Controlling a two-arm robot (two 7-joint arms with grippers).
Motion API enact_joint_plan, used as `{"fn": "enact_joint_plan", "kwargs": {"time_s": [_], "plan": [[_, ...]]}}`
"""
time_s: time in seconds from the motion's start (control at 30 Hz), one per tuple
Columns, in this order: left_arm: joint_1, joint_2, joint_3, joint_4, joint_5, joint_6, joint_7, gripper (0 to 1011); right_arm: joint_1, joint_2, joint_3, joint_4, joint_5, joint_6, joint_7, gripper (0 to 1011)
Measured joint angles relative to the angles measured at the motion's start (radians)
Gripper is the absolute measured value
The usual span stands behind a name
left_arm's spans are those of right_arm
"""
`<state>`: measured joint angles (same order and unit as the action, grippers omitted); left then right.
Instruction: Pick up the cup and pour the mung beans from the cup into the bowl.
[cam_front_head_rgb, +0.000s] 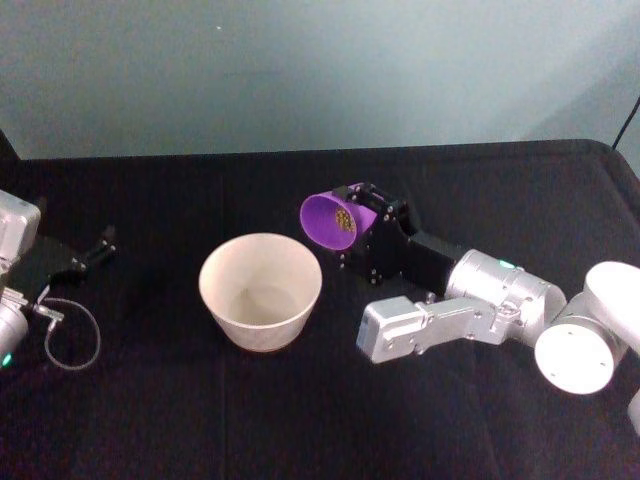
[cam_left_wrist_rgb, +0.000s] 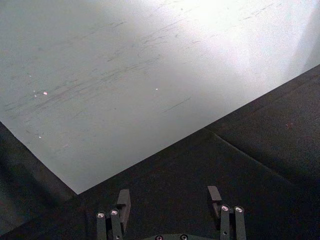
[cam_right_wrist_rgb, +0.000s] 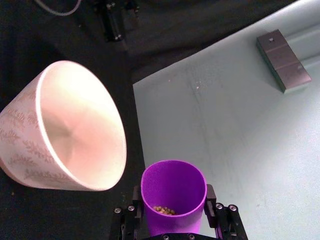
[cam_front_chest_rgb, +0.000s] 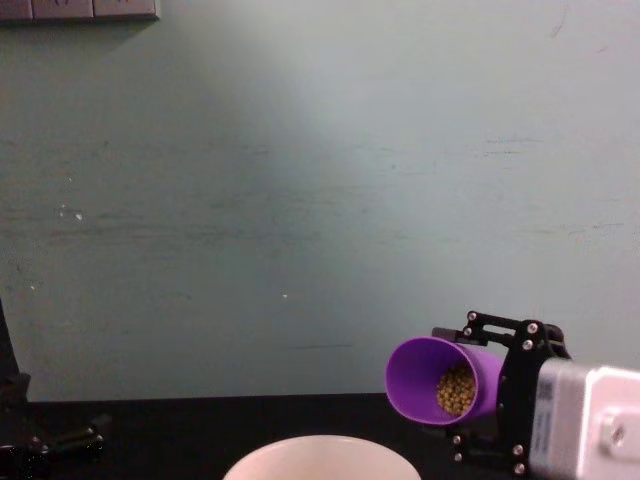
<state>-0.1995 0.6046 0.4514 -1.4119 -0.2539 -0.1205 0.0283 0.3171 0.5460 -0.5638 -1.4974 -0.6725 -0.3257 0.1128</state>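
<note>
Lower centre of the head view, the bowl (cam_front_head_rgb: 258, 338) stands on the black counter (cam_front_head_rgb: 150, 420). At the left edge, the left end effector (cam_front_head_rgb: 100, 248) sits low, fingers apart. Right of centre, the right end effector (cam_front_head_rgb: 350, 228) is clamped on the cup (cam_front_head_rgb: 322, 218), raised and tipped mouth-first toward the bowl, mung beans (cam_front_chest_rgb: 457, 390) inside.

Dim, soft light, with bright glare whitening the wall (cam_left_wrist_rgb: 225, 30) beside the very dark table (cam_left_wrist_rgb: 280, 130).

Silver arm links (cam_front_head_rgb: 500, 290), black right pincer (cam_front_head_rgb: 347, 225) and left pincer (cam_front_head_rgb: 103, 245) with bright screws, thin looped cable (cam_front_head_rgb: 97, 332).
</note>
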Motion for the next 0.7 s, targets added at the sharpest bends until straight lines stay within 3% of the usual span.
{"fn": "enact_joint_plan", "kwargs": {"time_s": [0.13, 0.7], "plan": [[0.0, 0.0, 0.0, 0.0, 0.0, 0.0, 0.0, 1000, 0.011, 0.0, -0.018, 0.0, -0.072, 0.01, -0.025, 718], [0.0, 0.0, 0.0, 0.0, 0.0, 0.0, 0.0, 1000, 0.056, -0.006, -0.072, 0.025, -0.17, 0.031, -0.052, 718]]}}
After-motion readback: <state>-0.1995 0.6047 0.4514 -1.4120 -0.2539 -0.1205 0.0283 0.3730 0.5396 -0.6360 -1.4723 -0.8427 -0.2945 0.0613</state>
